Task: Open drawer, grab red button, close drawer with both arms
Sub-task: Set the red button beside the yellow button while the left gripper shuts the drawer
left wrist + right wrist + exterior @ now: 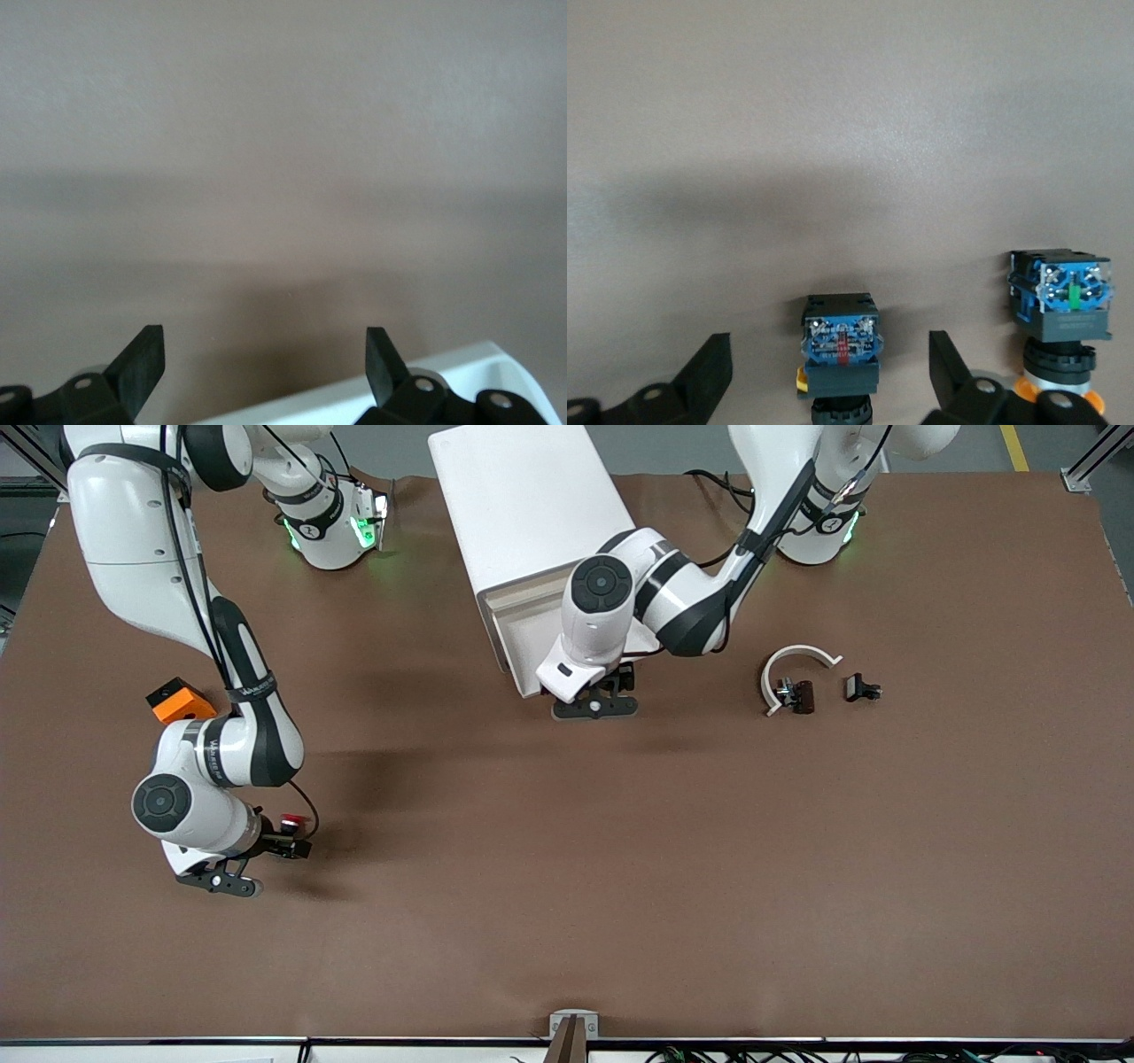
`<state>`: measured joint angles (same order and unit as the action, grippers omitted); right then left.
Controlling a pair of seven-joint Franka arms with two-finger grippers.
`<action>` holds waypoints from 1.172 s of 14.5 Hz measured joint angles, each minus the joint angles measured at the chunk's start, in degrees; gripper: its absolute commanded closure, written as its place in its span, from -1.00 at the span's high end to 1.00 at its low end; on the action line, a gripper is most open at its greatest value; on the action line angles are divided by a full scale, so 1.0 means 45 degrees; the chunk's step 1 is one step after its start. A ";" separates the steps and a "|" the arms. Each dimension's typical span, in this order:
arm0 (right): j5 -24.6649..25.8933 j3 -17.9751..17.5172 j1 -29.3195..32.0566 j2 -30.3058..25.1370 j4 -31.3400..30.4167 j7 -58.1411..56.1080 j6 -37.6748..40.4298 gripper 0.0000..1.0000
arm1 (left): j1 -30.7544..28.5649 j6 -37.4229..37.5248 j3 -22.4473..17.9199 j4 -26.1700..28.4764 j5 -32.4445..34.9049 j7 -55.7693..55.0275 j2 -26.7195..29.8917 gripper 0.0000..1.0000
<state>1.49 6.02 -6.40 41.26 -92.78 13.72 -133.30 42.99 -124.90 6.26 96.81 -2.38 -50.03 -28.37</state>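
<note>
The button [842, 350] lies on its side on the brown table, blue base showing and red cap [291, 821] seen in the front view. My right gripper [831, 341] is open around it, with a gap between the button and each finger. That gripper [288, 837] is low at the right arm's end of the table. The drawer [518, 642] stands pulled out of the white cabinet [532, 505]. My left gripper [616, 682] hangs open and empty over the drawer's front edge [372, 394], fingers [146, 354] wide apart.
A like button with an orange cap [1066, 310] lies just beside the right gripper. An orange cube [180, 700] sits next to the right forearm. Toward the left arm's end lie a white curved piece [797, 657], a dark part [800, 695] and a small black part [861, 688].
</note>
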 measured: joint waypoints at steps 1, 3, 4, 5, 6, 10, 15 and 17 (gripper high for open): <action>0.0000 0.0000 0.0000 -0.0127 0.0099 -0.0152 0.0422 1.00 | 0.0126 -0.0014 -0.0001 0.0003 -0.0019 -0.0150 -0.0053 1.00; 0.0001 0.0000 0.0000 -0.0680 0.0329 -0.0277 0.1575 1.00 | 0.0323 -0.0034 0.0004 0.0009 -0.0062 -0.0400 -0.0163 1.00; 0.0001 0.0000 0.0000 -0.1136 0.0422 -0.0325 0.2306 1.00 | 0.0397 -0.0042 0.0004 0.0012 -0.0155 -0.0453 -0.0188 1.00; 0.0001 0.0001 0.0000 -0.1683 0.0479 -0.0370 0.3054 1.00 | 0.0447 -0.0043 0.0003 0.0013 -0.0397 -0.0458 -0.0195 1.00; 0.0003 0.0000 0.0000 -0.2308 0.0501 -0.0432 0.3827 1.00 | 0.0491 -0.0043 0.0003 0.0016 -0.0697 -0.0459 -0.0197 1.00; 0.0007 0.0023 0.0132 -0.4776 0.0488 -0.1417 0.6569 1.00 | 0.0700 -0.0042 0.0012 0.0022 -0.2527 -0.0459 -0.0197 1.00; 0.0008 0.0037 0.1502 -0.6994 0.0423 -0.3416 0.8612 1.00 | 0.1137 -0.0031 0.0097 0.0192 -0.4383 -0.0463 -0.0210 1.00; 0.0008 0.0044 0.1949 -0.7555 0.0281 -0.3878 0.9198 1.00 | 0.1317 -0.0029 0.0111 0.0297 -0.4828 -0.0545 -0.0252 1.00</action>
<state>1.52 6.22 2.37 7.27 -91.52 -3.73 -91.91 48.91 -125.03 6.76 98.15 -24.11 -52.48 -29.50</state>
